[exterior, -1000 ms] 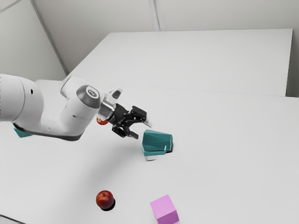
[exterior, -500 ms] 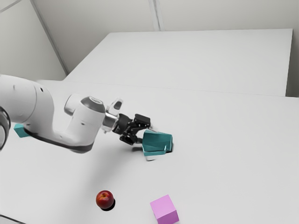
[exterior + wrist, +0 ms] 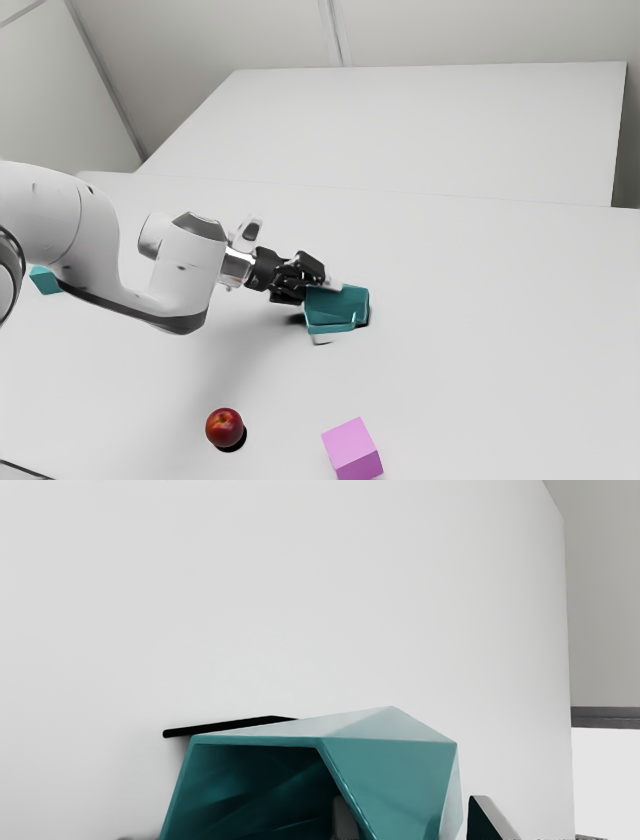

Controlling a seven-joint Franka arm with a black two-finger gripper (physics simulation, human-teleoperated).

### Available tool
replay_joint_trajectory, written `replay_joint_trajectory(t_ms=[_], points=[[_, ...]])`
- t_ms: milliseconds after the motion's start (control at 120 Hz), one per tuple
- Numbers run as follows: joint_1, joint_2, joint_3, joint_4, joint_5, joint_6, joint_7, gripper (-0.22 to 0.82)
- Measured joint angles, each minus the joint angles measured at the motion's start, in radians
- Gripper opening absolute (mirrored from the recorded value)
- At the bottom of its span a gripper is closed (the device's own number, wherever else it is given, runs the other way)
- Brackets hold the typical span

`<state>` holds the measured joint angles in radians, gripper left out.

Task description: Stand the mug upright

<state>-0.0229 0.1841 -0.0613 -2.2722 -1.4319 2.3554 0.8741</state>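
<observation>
Straddling one side of the tipped mug (image 3: pixel 390 780), your jaws stand parted, one finger (image 3: pixel 343 817) inside it, one outside

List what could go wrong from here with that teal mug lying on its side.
One finger of the gripper is inside the mug, the other outside with a gap to the wall, so closing might drag the mug before it grips.

With only one wall between the fingers, the mug could pivot or slip when lifted.

Lying on its side, it could also roll if nudged.

Grey wall (image 3: pixel 190 50) beyond white table (image 3: pixel 500 330)
</observation>
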Motion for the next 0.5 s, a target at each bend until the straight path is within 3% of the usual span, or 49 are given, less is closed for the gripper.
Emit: replay_joint_trajectory(t_ms=[108,500], points=[[0.000,-0.002,-0.001,0.000,-0.002,0.000,0.025,0.04],[-0.012,-0.033,-0.002,-0.010,-0.010,0.007,0.079,-0.12]])
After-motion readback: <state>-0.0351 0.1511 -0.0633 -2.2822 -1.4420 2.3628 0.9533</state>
